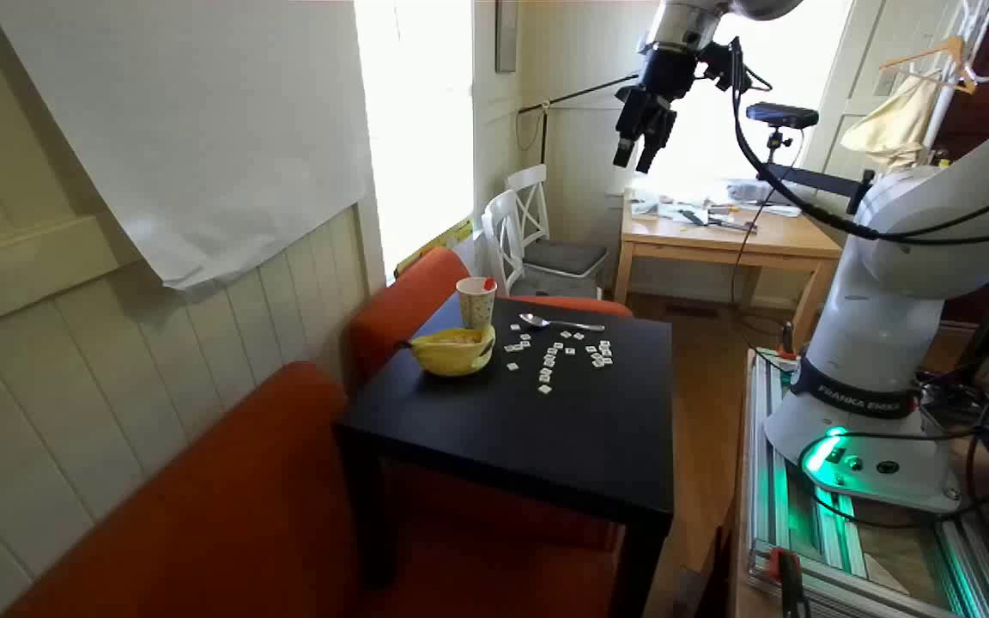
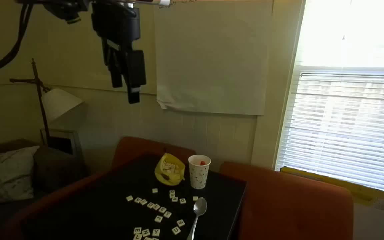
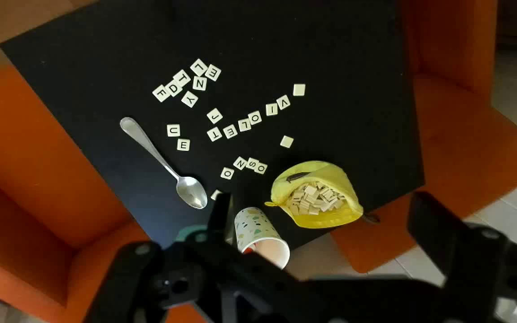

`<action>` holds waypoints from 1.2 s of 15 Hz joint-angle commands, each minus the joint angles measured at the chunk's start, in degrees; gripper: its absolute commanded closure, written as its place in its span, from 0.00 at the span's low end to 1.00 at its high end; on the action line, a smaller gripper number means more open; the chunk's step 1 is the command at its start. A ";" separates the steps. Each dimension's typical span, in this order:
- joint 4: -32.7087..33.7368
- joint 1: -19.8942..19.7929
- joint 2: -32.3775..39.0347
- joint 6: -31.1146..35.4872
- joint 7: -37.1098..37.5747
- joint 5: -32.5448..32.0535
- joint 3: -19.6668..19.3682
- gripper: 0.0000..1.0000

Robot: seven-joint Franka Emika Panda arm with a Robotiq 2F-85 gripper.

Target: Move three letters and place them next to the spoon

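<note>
Standing wide apart, the fingers (image 3: 433, 229) of my gripper (image 1: 635, 155) are occupying the lower part of the wrist view and, in both exterior views, are hanging well above the black table (image 3: 357, 125). Between them in the wrist view, a speckled cup (image 3: 255, 225) with something red inside is showing beside a yellow pouch (image 3: 330, 220) holding pale tiles (image 3: 311, 190). Further up, I am noting the letters (image 3: 230, 131): six spelling VIOLET across the centre, seven clustering to its upper left, and O, N, S, O lying below the row. U and E are lying near the handle of the spoon (image 3: 162, 159), left of centre. Orange seats (image 3: 38, 157) are filling the far left and the right side of the same view.
</note>
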 commanded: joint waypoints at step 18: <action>-6.59 -1.19 13.42 16.30 -1.11 0.19 2.87 0.90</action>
